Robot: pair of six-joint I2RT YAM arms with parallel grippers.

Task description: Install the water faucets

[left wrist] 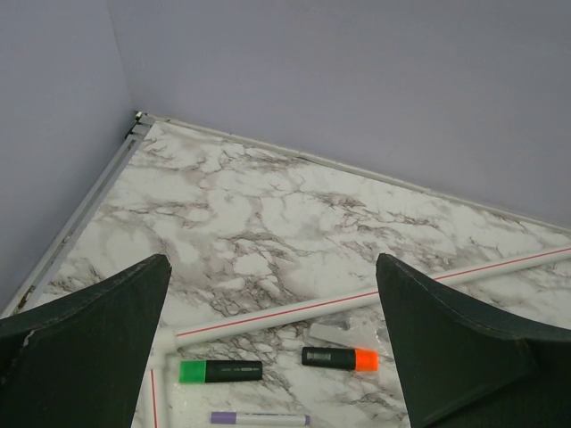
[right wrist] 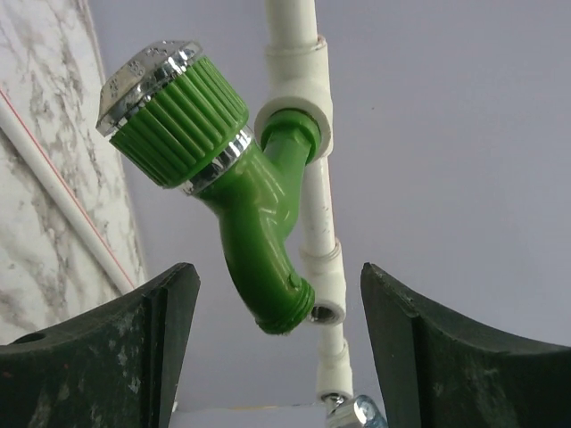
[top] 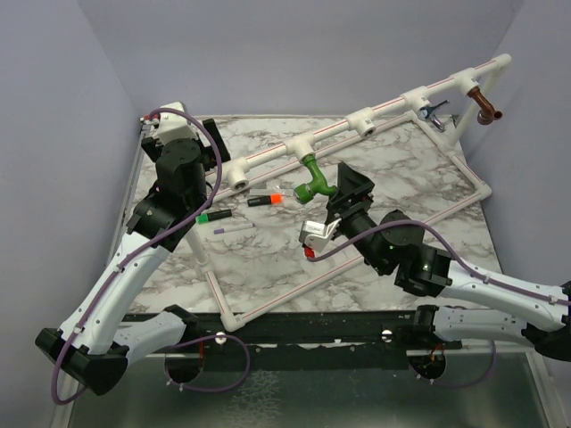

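The green faucet [right wrist: 254, 214] sits in the middle of the right wrist view. Its threaded neck is entered into a white tee fitting [right wrist: 299, 98] on the pipe, its ribbed knob is tilted to the upper left and its spout bends downward. From above it hangs just above the centre of the frame on the long diagonal pipe [top: 339, 134]. The chrome faucet [top: 434, 111] and the copper faucet [top: 486, 105] are already mounted at the upper right.

The right end effector [right wrist: 281, 348] stands parted on either side of the spout, with a gap showing at both fingers, so it grips nothing. The left end effector [left wrist: 272, 348] is spread wide and empty, aimed at the marble surface [left wrist: 259, 223] and the marker pens at the bottom of its view.

How deep the neck is screwed in cannot be read. If only a turn or so has caught, the heavy knob side could tip the faucet in the fitting, or let it drop out onto the surface. The knob overhangs the left finger [right wrist: 98, 357], so a backing move that drifts toward the upper left could snag it and twist the faucet loose. The pipe frame looks light, and a knock from the arm could shift it and upset the other two faucets. An empty tee [top: 239, 171] remains at the left.
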